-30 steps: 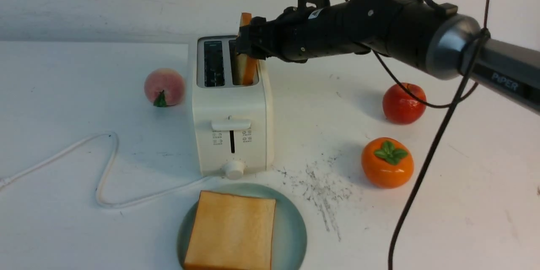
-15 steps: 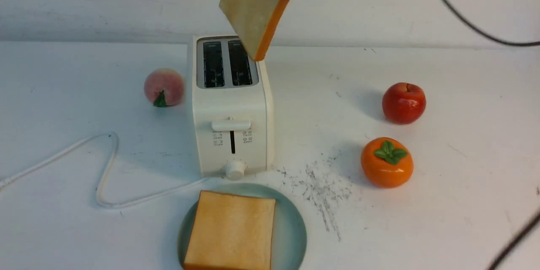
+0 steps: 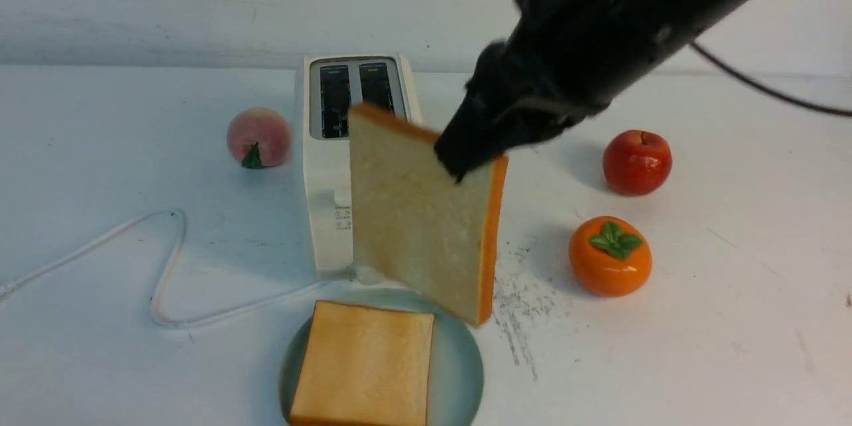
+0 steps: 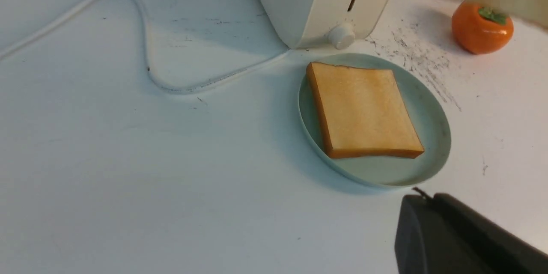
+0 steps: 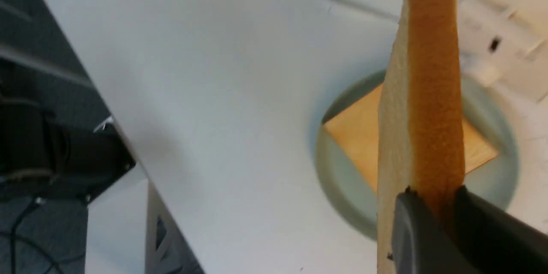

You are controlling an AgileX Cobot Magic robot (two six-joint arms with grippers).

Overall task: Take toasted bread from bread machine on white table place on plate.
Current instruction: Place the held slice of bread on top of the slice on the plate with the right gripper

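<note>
In the right claw point(image 5: 436, 199), grips a slice of toast point(image 3: 413, 213) near one edge, closed on its thickness; with the left claw point(image 4: 428, 201), holds nothing, tips together. Above the white tabletop point(image 3: 166, 373), carries the slice well clear of the surface, steeply tilted. From the cream toaster point(image 3: 319, 180), has now come fully out, after standing in a slot a second ago; leaves no bread showing in either slot. Toward the pale blue-green plate point(image 3: 462, 359), has swung forward and down, now partly in front of the toaster. On the plate, keeps the other slice point(image 3: 363, 363) lying flat, unmoved. With extraction done, probably needs only turning flatter, lowering onto that slice and letting go; could slide off if released while tilted.
</note>
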